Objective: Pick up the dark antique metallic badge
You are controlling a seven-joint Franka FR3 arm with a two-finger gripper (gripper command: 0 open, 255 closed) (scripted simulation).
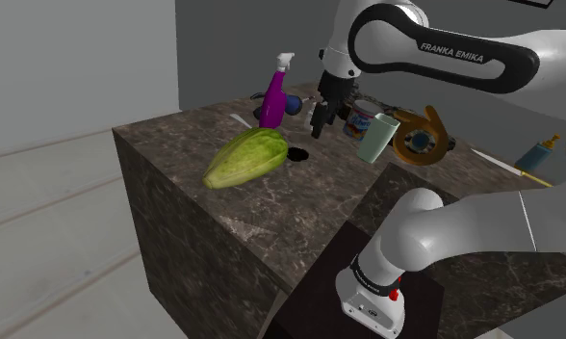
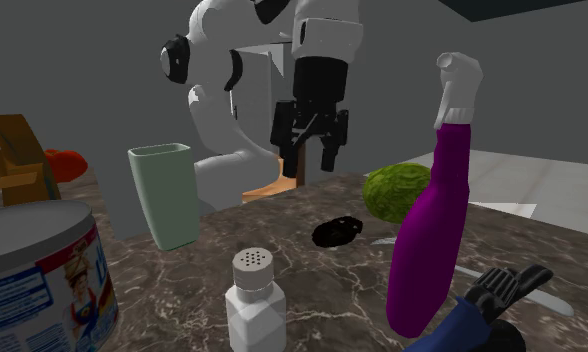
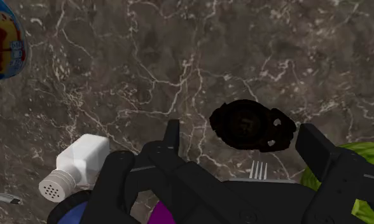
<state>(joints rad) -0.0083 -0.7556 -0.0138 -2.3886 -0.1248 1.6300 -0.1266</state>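
The dark badge (image 1: 297, 152) is a flat, near-black oval lying on the brown marble countertop (image 1: 185, 140), between a green vegetable and a pale green cup. In the second exterior view the badge (image 2: 339, 231) rests just below and in front of my gripper (image 2: 307, 158), which hangs above it with its fingers apart. The wrist view has the badge (image 3: 249, 125) lying between the two spread fingers of my gripper (image 3: 244, 145), a little ahead of them and untouched. In the shoulder view my gripper (image 1: 319, 126) hovers slightly beyond the badge.
A purple spray bottle (image 2: 432, 240), a white shaker (image 2: 255, 300) and a printed can (image 2: 37, 270) stand near the badge. The green vegetable (image 1: 244, 159), pale green cup (image 1: 377, 138) and an orange tape dispenser (image 1: 421, 135) flank it. A fork (image 3: 259, 169) lies close by.
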